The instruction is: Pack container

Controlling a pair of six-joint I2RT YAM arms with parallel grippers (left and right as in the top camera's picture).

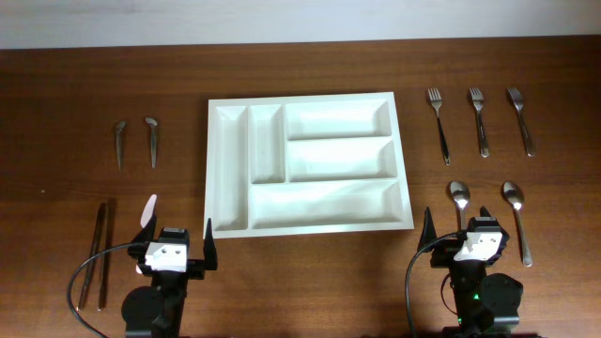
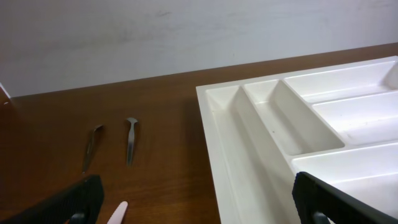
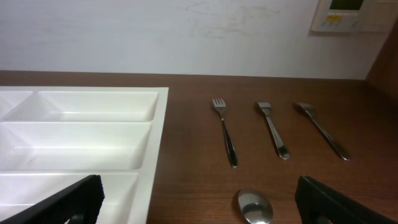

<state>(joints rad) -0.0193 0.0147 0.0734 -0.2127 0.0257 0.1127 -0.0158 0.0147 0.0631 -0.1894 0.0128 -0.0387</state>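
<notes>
The container, a large white five-compartment tray, lies empty at the table's middle; it fills the right of the left wrist view and the left of the right wrist view. My left gripper stands open near the tray's front left corner, nothing between its fingers. At the front right corner my right gripper is open too, a large spoon's bowl just ahead of it on the wood.
Three forks lie at the back right, with two large spoons in front of them. Two small spoons lie at the back left. Two dark knives and a pale stick lie by the left arm.
</notes>
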